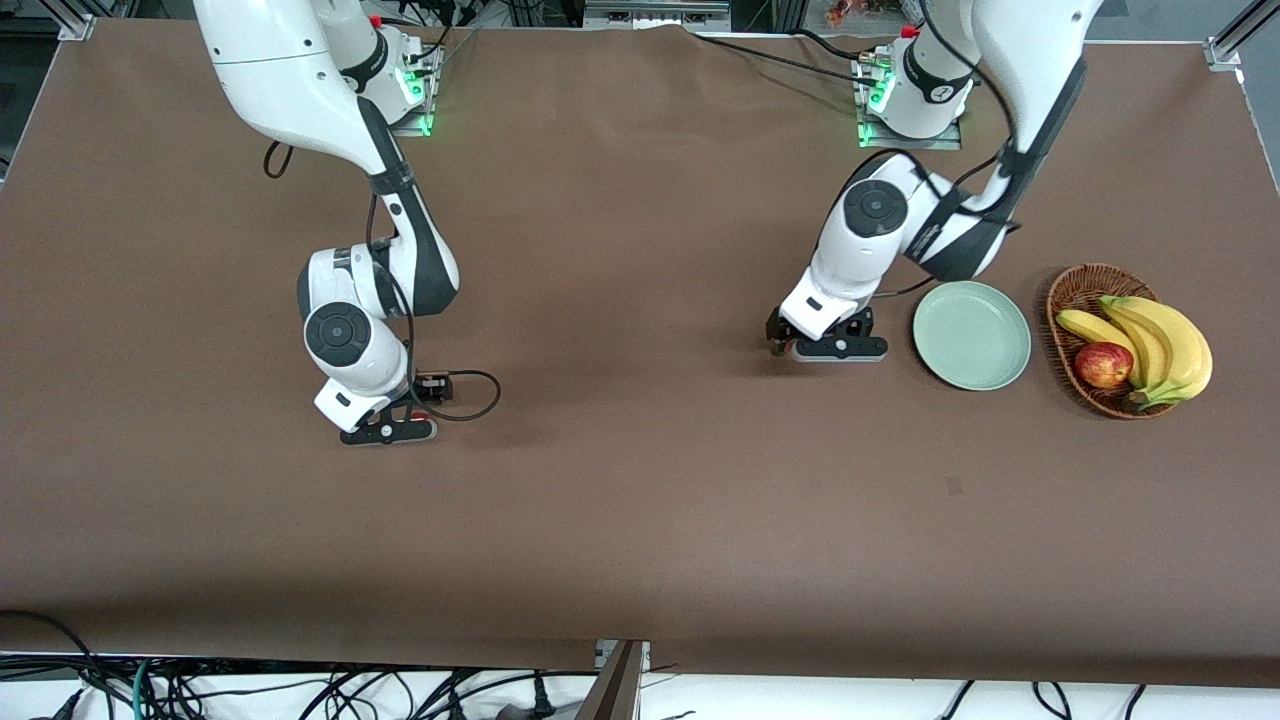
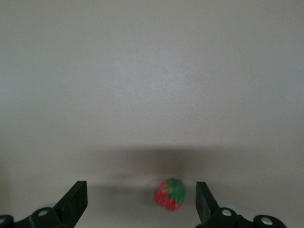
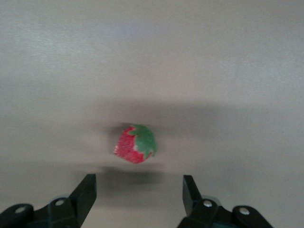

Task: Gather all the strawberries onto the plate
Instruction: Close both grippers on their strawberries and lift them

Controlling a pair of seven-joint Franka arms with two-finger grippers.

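Over strawberries | left hand spread | right hand spread | no writing legible

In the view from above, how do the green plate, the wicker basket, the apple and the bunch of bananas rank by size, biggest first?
1. The basket.
2. The plate.
3. The bananas, lying in the basket.
4. The apple, clearly smallest, also in the basket.
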